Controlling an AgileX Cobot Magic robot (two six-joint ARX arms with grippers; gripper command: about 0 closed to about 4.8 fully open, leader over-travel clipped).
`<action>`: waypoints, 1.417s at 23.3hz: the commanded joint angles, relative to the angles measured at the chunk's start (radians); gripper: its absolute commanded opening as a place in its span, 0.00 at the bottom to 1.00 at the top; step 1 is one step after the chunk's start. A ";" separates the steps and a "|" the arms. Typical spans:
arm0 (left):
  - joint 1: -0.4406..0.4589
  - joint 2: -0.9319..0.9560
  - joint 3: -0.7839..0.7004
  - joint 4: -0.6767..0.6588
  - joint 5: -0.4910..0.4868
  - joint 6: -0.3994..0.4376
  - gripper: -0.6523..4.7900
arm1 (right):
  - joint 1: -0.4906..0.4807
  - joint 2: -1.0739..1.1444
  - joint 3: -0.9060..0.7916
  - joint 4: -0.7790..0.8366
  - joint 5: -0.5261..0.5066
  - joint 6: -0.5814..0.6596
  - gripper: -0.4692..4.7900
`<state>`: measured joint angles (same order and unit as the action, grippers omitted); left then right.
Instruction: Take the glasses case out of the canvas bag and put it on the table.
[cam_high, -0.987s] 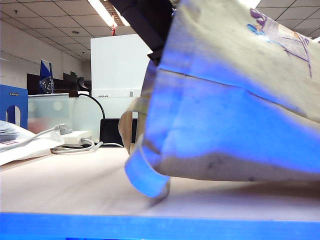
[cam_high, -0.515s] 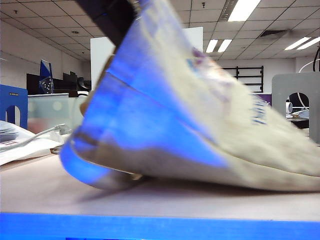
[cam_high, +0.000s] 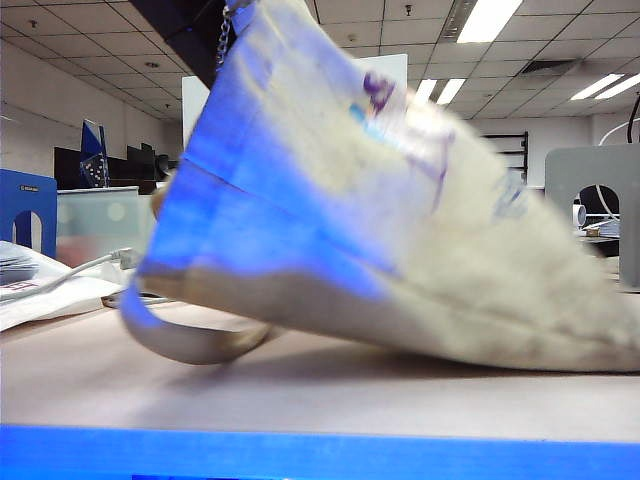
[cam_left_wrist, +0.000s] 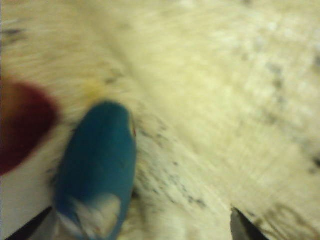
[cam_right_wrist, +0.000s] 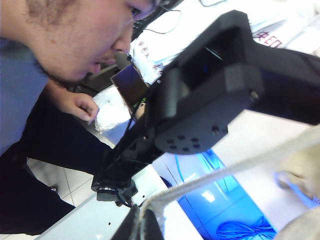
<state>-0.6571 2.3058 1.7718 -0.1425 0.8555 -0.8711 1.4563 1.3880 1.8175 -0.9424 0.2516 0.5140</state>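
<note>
The right gripper (cam_right_wrist: 144, 226) is pinched tight on a strap (cam_right_wrist: 220, 175) of the canvas bag (cam_high: 400, 230), holding one end up off the table (cam_high: 300, 390). Inside the bag, the left gripper (cam_left_wrist: 140, 227) has its fingers spread wide, and the blue glasses case (cam_left_wrist: 97, 165) lies on the cloth just in front of them, next to a blurry red thing (cam_left_wrist: 22, 125). The soft bag could sag or swing, so the fingers might grab cloth or bump the case away.
</note>
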 joint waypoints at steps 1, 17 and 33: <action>0.031 -0.005 0.006 -0.147 -0.122 0.260 1.00 | 0.003 0.003 0.006 0.019 -0.007 -0.002 0.09; -0.053 0.079 0.006 -0.102 -0.213 0.242 1.00 | 0.003 0.018 0.005 0.020 -0.007 -0.002 0.09; 0.018 0.126 0.006 -0.157 -0.403 0.274 1.00 | 0.003 0.021 0.005 0.020 -0.007 -0.002 0.09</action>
<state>-0.6479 2.3863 1.8050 -0.1566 0.5900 -0.6025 1.4567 1.4124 1.8179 -0.9432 0.2497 0.5140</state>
